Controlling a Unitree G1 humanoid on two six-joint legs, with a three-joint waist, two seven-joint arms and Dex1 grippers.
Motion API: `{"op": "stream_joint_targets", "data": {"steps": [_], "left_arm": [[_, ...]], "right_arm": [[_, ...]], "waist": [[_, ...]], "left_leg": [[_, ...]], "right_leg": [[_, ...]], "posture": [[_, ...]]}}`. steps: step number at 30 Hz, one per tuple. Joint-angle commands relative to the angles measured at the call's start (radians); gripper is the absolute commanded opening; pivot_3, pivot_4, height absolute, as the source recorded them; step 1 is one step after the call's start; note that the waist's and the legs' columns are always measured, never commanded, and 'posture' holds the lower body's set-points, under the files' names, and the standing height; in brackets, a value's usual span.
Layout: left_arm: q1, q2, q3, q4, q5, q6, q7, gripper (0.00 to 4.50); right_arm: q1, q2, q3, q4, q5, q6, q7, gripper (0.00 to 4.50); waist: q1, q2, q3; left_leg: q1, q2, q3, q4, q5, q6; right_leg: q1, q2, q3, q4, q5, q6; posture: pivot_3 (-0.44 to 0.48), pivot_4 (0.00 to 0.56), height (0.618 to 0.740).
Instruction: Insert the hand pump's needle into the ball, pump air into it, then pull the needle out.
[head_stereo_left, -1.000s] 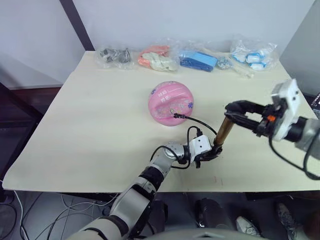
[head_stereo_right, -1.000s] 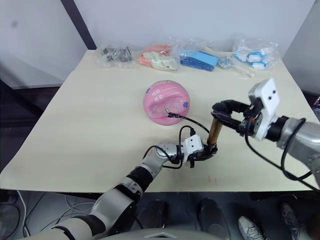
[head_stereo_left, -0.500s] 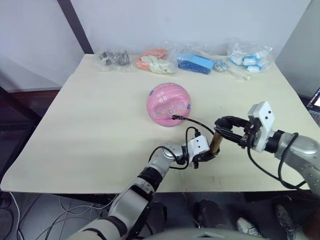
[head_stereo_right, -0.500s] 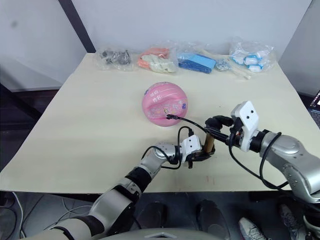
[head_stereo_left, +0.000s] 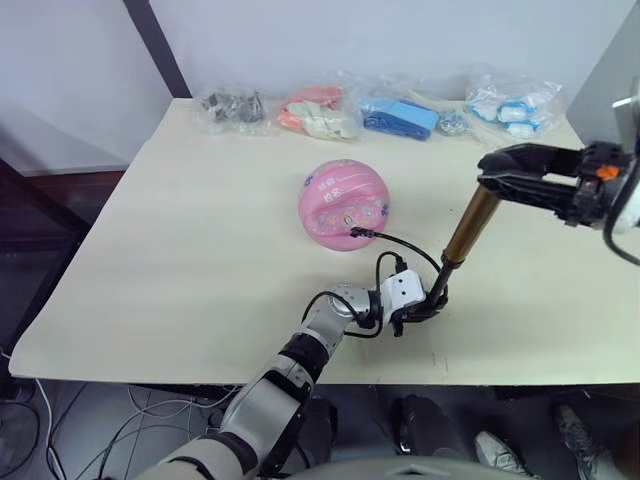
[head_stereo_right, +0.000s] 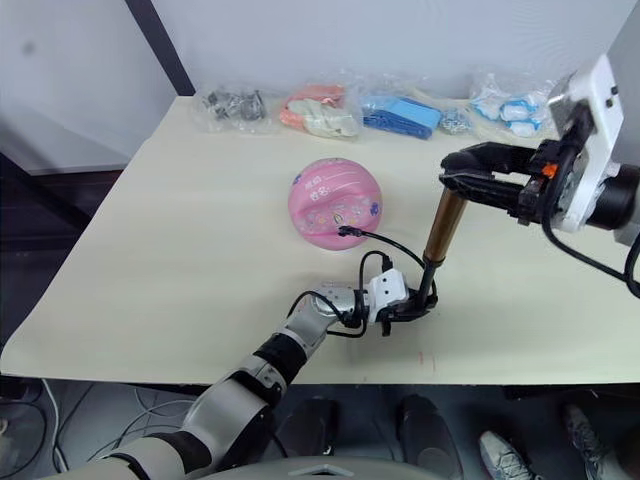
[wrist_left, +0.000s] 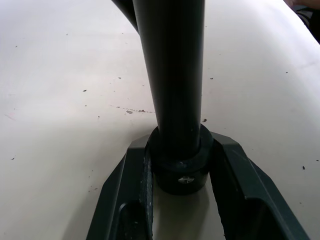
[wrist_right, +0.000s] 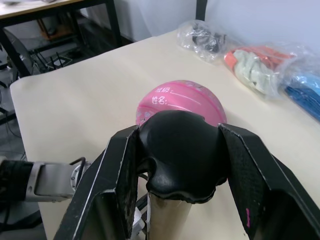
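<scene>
We hold the hand pump (head_stereo_right: 440, 228) upright near the table's (head_stereo_right: 180, 250) front edge: our left pincer (head_stereo_right: 410, 307) clamps its base, our right pincer (head_stereo_right: 468, 183) grips the T-handle directly above, the barrel's axis near-vertical; the hose reaches the ball (head_stereo_right: 335, 204) mid-table.

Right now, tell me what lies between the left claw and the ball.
The pump's thin black hose arcs from the left claw to the ball over bare table, in the left eye view.
</scene>
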Motion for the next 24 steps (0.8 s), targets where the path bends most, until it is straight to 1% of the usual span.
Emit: {"op": "stream_joint_targets", "data": {"steps": [1, 3, 5, 7, 11, 15, 17, 18, 21, 24], "left_arm": [[0.024, 0.014, -0.034, 0.048, 0.035, 0.014, -0.011, 1.08], [0.023, 0.014, -0.034, 0.049, 0.036, 0.013, -0.01, 1.08], [0.024, 0.014, -0.034, 0.048, 0.036, 0.014, -0.009, 1.08], [0.023, 0.015, -0.033, 0.048, 0.036, 0.014, -0.009, 1.08], [0.025, 0.02, -0.032, 0.042, 0.033, 0.019, -0.011, 1.08], [0.025, 0.023, -0.032, 0.038, 0.032, 0.024, -0.011, 1.08], [0.025, 0.023, -0.033, 0.039, 0.032, 0.026, -0.01, 1.08], [0.025, 0.024, -0.033, 0.038, 0.032, 0.026, -0.01, 1.08], [0.023, 0.024, -0.032, 0.039, 0.031, 0.029, -0.008, 1.08], [0.024, 0.025, -0.033, 0.038, 0.031, 0.029, -0.008, 1.08]], "right_arm": [[0.007, 0.003, -0.04, -0.019, -0.02, -0.036, -0.031, 1.94], [0.099, 0.035, -0.006, -0.049, -0.081, -0.059, -0.025, 1.94], [0.198, 0.079, 0.045, -0.076, -0.152, -0.097, -0.023, 1.94], [0.301, 0.1, 0.122, -0.094, -0.258, -0.151, -0.001, 1.94], [0.425, 0.174, 0.247, -0.066, -0.408, -0.259, 0.029, 1.94], [0.495, 0.248, 0.371, 0.007, -0.555, -0.349, 0.052, 1.94], [0.524, 0.292, 0.423, 0.047, -0.604, -0.385, 0.064, 1.94], [0.531, 0.308, 0.447, 0.061, -0.632, -0.4, 0.07, 1.94], [0.536, 0.328, 0.469, 0.064, -0.678, -0.423, 0.085, 1.94], [0.535, 0.315, 0.443, 0.033, -0.692, -0.427, 0.103, 1.94]], "waist": [[0.0, 0.0, 0.0], [0.0, -0.001, -0.001], [0.0, -0.006, -0.003], [-0.001, -0.006, -0.004], [-0.005, -0.009, -0.008], [-0.007, -0.013, -0.011], [-0.008, -0.014, -0.012], [-0.009, -0.014, -0.012], [-0.01, -0.017, -0.017], [-0.012, -0.018, -0.02]], "left_leg": [[0.0, 0.0, 0.0, 0.0, 0.0, 0.0], [0.0, 0.0, 0.0, 0.0, 0.0, 0.0], [0.001, 0.0, -0.001, 0.0, 0.0, 0.0], [0.001, 0.0, 0.0, 0.0, 0.0, 0.0], [0.004, 0.0, 0.0, 0.0, 0.0, 0.0], [0.01, 0.004, 0.0, 0.0, 0.0, 0.0], [0.021, 0.005, 0.0, -0.004, 0.0, 0.0], [0.021, 0.005, 0.0, -0.004, 0.0, 0.0], [0.022, 0.007, -0.001, -0.004, 0.0, 0.0], [0.022, 0.007, -0.001, -0.004, 0.0, 0.0]], "right_leg": [[0.0, 0.0, 0.0, 0.0, 0.0, 0.0], [0.0, 0.0, 0.0, 0.0, 0.0, 0.0], [0.001, 0.0, -0.001, 0.0, 0.0, 0.0], [0.002, 0.001, -0.001, 0.0, 0.0, 0.0], [0.004, 0.001, 0.0, 0.001, 0.0, 0.001], [0.009, 0.004, -0.001, 0.001, -0.002, 0.004], [0.019, 0.006, -0.001, -0.001, -0.004, 0.003], [0.019, 0.006, -0.001, -0.001, -0.004, 0.003], [0.019, 0.008, -0.001, -0.001, -0.004, 0.003], [0.019, 0.008, -0.001, -0.001, -0.004, 0.003]], "posture": [[0.0, 0.15, 0.74], [0.0, 0.15, 0.74], [0.0, 0.15, 0.74], [0.0, 0.15, 0.74], [0.0, 0.15, 0.74], [0.0, 0.15, 0.74], [0.0, 0.15, 0.74], [0.0, 0.15, 0.74], [0.0, 0.15, 0.74], [0.0, 0.15, 0.74]]}}
